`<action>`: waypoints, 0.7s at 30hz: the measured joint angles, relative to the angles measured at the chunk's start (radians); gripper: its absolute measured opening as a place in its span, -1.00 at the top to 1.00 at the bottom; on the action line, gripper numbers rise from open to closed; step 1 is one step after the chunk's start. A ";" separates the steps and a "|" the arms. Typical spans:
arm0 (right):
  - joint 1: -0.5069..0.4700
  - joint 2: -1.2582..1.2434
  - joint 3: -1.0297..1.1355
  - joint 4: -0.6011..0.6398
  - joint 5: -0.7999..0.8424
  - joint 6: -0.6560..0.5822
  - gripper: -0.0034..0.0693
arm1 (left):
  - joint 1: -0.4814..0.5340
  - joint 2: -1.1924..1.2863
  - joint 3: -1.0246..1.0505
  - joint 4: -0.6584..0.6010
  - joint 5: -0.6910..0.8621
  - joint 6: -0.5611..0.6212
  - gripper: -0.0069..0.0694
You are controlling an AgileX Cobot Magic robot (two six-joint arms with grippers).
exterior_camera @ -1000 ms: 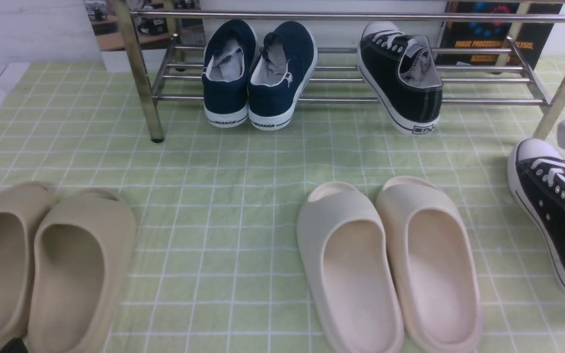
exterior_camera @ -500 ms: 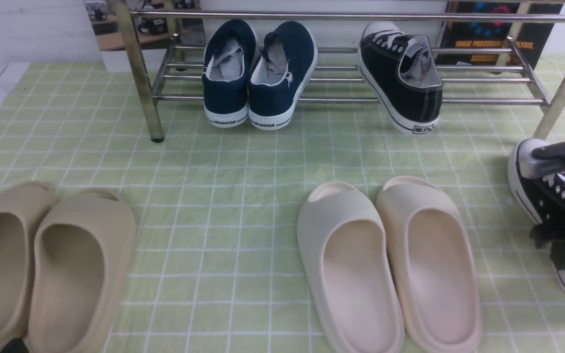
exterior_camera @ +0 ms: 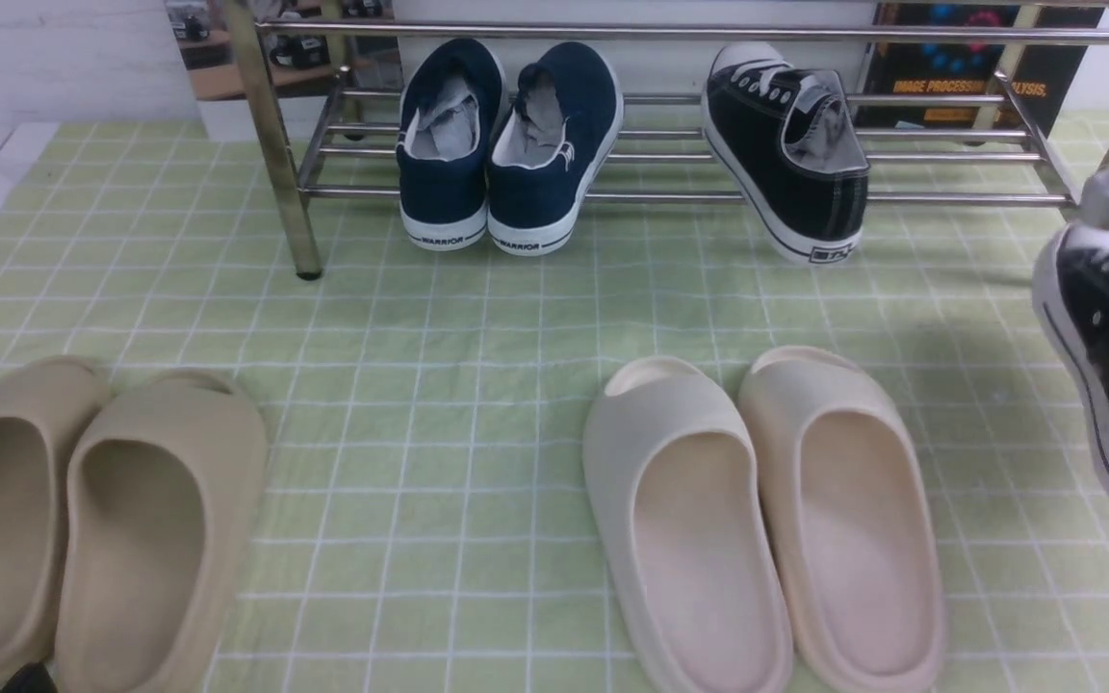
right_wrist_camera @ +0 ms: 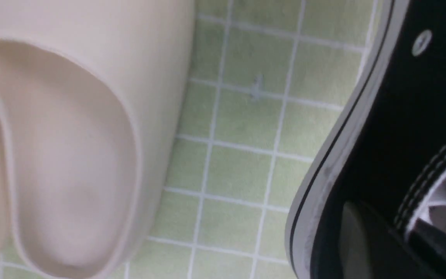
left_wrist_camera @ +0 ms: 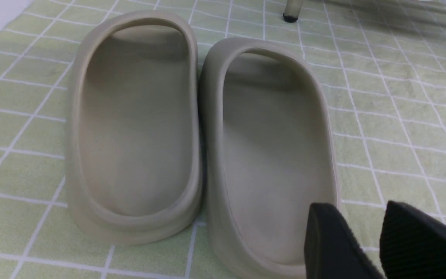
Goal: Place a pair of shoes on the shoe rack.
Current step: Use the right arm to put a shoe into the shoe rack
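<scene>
Progress is halfway: the first sneaker (exterior_camera: pixel 790 144) sits on the rack (exterior_camera: pixel 670 197), upper right; the second sneaker (exterior_camera: pixel 1108 366), at the right edge, hangs pinched in the closed right gripper (right_wrist_camera: pixel 401 248), not yet racked. The left gripper (left_wrist_camera: pixel 358 213) gapes, empty.

Black sneaker (right_wrist_camera: pixel 393 116) near cream slide (right_wrist_camera: pixel 72 135)

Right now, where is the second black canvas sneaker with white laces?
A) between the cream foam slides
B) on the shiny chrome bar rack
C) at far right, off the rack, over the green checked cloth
C: only the first black canvas sneaker sits on the chrome bar rack; the second black canvas sneaker is at the right edge, over the green checked cloth.
</scene>
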 joint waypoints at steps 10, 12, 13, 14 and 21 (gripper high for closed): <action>0.000 0.103 -0.154 0.048 0.026 -0.062 0.86 | 0.000 0.000 0.000 0.000 0.000 0.000 0.23; 0.000 0.156 -0.211 0.054 0.039 -0.069 0.86 | 0.000 0.000 0.000 0.000 0.000 0.000 0.22; 0.000 0.174 -0.232 0.054 0.043 -0.069 0.86 | 0.000 0.000 0.000 0.000 0.000 0.000 0.22; 0.000 0.178 -0.232 0.054 0.044 -0.069 0.86 | 0.000 0.000 0.000 0.000 0.000 0.000 0.22; 0.002 0.294 -0.424 0.098 0.064 -0.109 0.86 | 0.000 0.000 0.000 0.000 0.000 0.000 0.20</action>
